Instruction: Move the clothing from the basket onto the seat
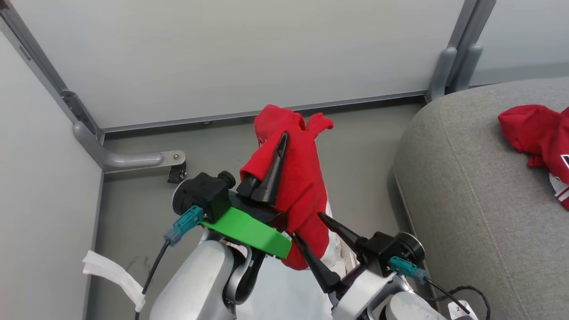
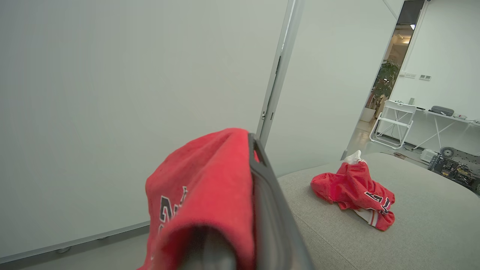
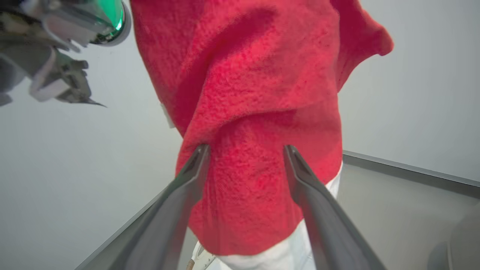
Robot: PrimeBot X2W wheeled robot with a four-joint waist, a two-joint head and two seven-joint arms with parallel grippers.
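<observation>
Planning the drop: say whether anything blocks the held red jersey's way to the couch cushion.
Nothing lies between; only the open right claw straddles the hanging end of the red jersey, toward the couch cushion.

one red garment (image 1: 298,178) hangs bunched in mid-air; a second garment (image 1: 538,133) lies crumpled on the grey seat (image 1: 466,200).

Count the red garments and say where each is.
2. One garment hangs from the shut left hand above the floor; the other garment lies bunched on the seat, perhaps hiding more.
</observation>
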